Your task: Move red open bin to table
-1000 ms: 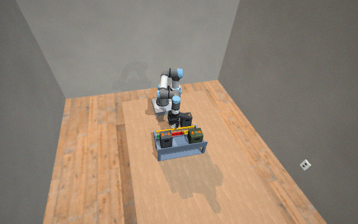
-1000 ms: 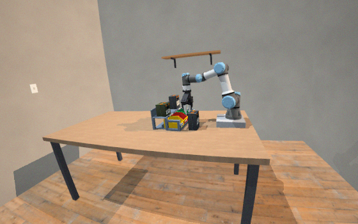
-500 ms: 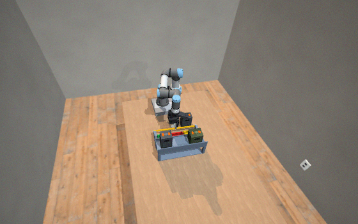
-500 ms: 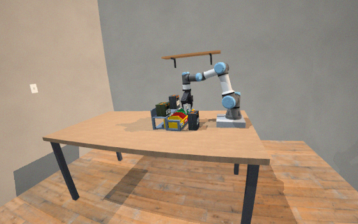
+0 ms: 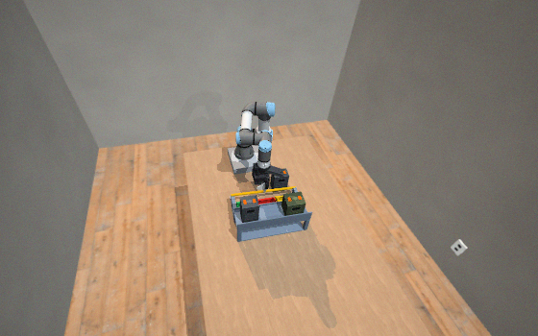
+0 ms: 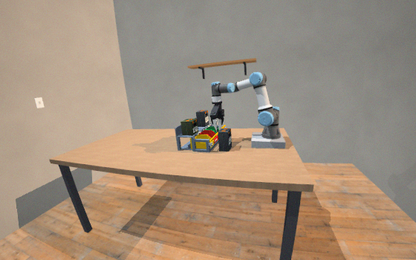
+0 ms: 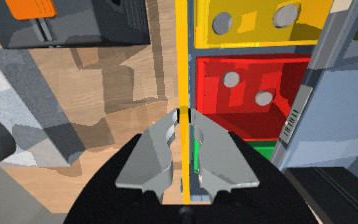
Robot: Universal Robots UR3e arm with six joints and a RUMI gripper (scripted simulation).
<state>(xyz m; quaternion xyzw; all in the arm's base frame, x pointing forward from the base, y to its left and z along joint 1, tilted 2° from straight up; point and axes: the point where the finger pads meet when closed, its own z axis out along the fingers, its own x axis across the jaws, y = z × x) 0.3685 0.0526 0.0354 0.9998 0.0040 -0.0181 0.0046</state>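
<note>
The red open bin [image 7: 250, 107] [image 5: 267, 201] [image 6: 208, 132] sits in the blue-grey shelf unit [image 5: 270, 229] [image 6: 180, 140], with two grey round parts [image 7: 231, 78] inside it. It stands between a yellow bin [image 7: 260, 30] [image 6: 201, 143] and a green bin [image 7: 261, 149]. A thin yellow rail [image 7: 181, 50] [image 5: 249, 193] runs along the shelf's edge beside the bins. My gripper [image 7: 183, 109] [image 5: 261, 181] [image 6: 218, 123] is shut on this yellow rail, just to the side of the red bin and not touching it.
A dark box with an orange top [image 5: 249, 209] and a green box [image 5: 293, 204] [image 6: 189, 126] stand on the shelf's top. A black box [image 5: 280, 179] [image 6: 225, 140] stands on the table [image 5: 306, 288] [image 6: 163, 160] beside my gripper. A wall shelf [image 6: 222, 63] hangs behind.
</note>
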